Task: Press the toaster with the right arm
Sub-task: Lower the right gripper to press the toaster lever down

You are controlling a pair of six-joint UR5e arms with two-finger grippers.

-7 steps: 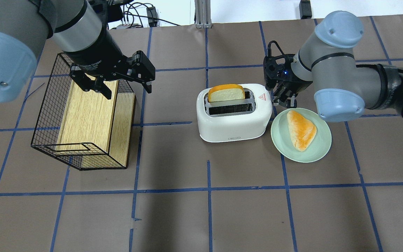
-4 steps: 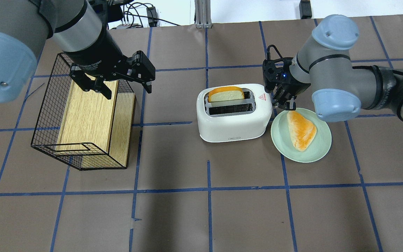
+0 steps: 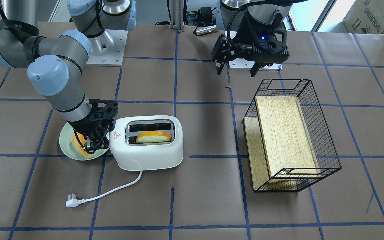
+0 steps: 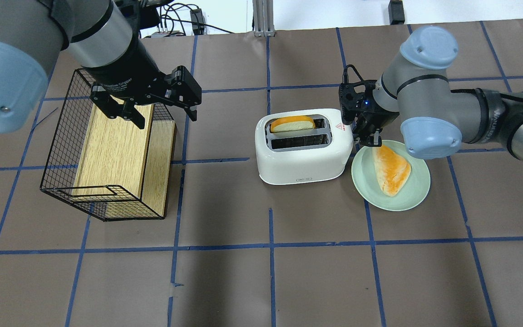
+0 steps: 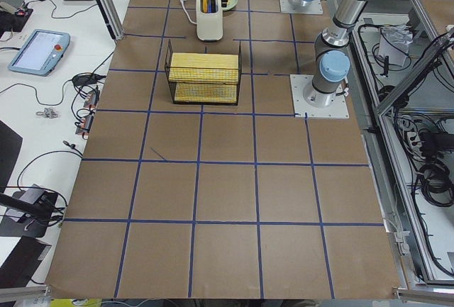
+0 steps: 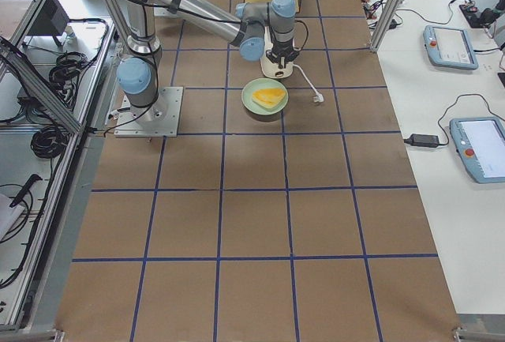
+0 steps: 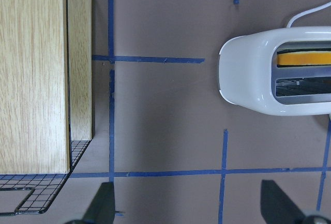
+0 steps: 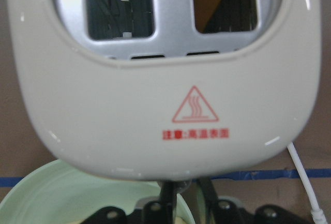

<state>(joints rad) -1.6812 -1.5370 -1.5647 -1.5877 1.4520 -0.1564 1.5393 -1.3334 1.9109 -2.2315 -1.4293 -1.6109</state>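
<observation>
Plate (image 4: 371,187) just beside toaster (image 4: 302,160) end

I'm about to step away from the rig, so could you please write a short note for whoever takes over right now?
Right pincer: fingers close together, low at the toaster's sticker end, above the green plate's rim.
Left pincer: open, empty, hovering over the table between the wire basket and the toaster.
Toaster: mid-table, a bread slice sitting low in the slot farther from the robot; its plug lies loose on the table.
Done: right arm is at the lever end.
Left: the lever is hidden, so check that it is fully down, then lift the arm clear.
</observation>
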